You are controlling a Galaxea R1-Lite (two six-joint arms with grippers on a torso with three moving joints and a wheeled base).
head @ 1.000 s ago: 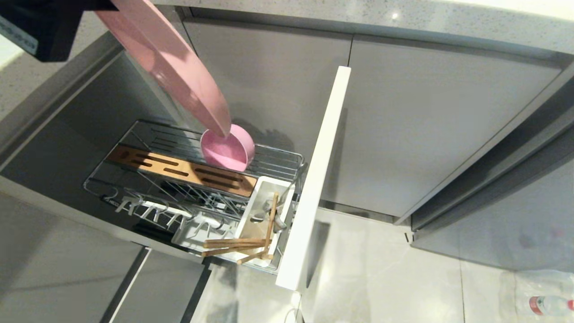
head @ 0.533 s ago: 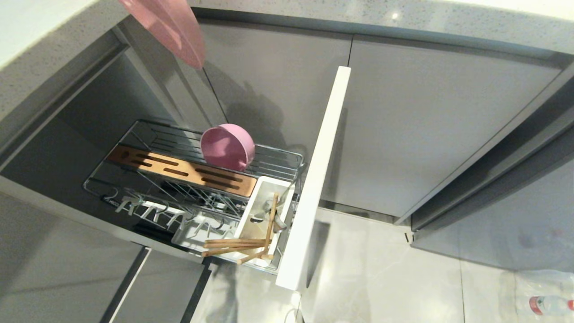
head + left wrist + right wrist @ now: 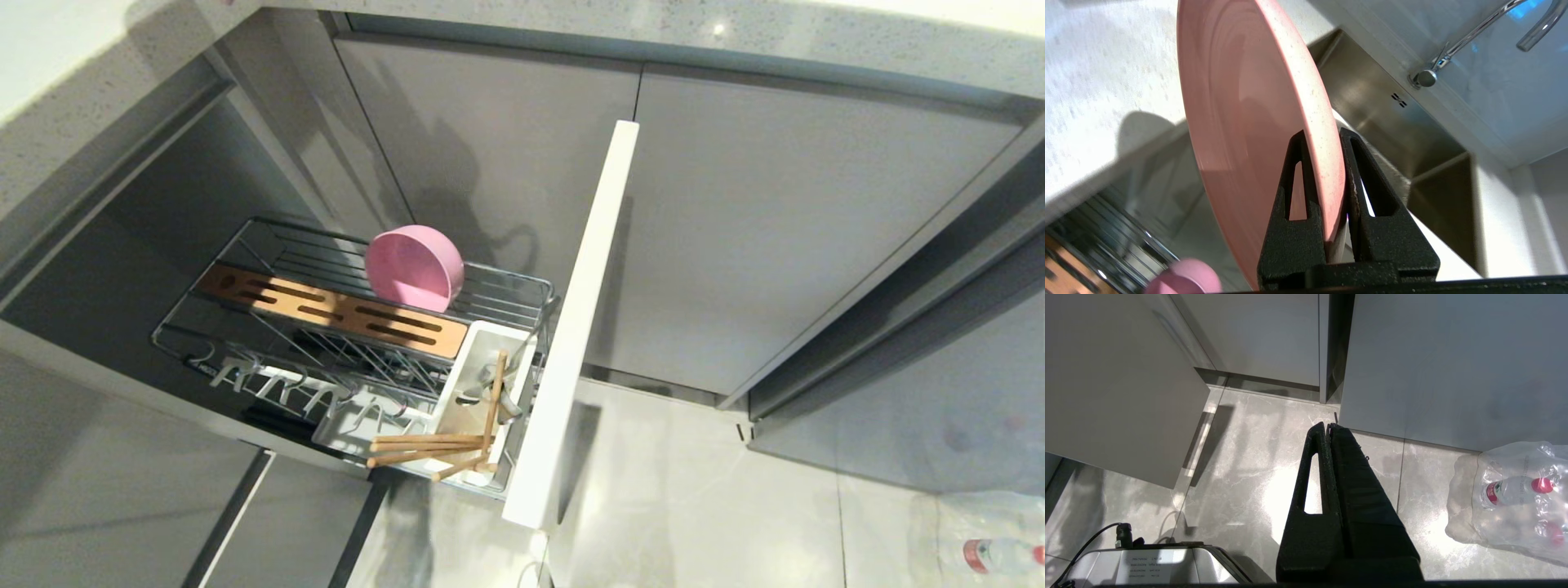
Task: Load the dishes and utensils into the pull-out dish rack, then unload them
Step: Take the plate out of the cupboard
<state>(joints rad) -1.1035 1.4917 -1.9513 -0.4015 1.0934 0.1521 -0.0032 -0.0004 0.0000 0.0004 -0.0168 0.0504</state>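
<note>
The pull-out dish rack (image 3: 269,245) stands drawn out on its narrow white cabinet front (image 3: 575,327). The pink bowl (image 3: 415,268) rests tilted on the wires behind the wooden strip (image 3: 326,310); its rim also shows as the pink bowl (image 3: 1184,279). Wooden chopsticks (image 3: 424,445) lie across the front end of the white caddy (image 3: 469,376), where a silver fork (image 3: 483,392) pokes up. Out of the head view, my left gripper (image 3: 1323,136) is shut on the edge of the pink plate (image 3: 1249,102), holding it up by the worktop. My right gripper (image 3: 1327,425) hangs shut and empty over the floor.
A steel sink (image 3: 1392,118) and a chrome tap (image 3: 1453,45) lie beyond the plate, set in a pale speckled worktop (image 3: 1094,81). Grey cabinet doors (image 3: 775,245) flank the rack. A wrapped pack of water bottles (image 3: 1515,494) sits on the tiled floor at the right.
The pink plate, held over the bowl a second ago, has risen up and to the left out of the head view with the left arm. Bowl, rack and chopsticks have stayed put.
</note>
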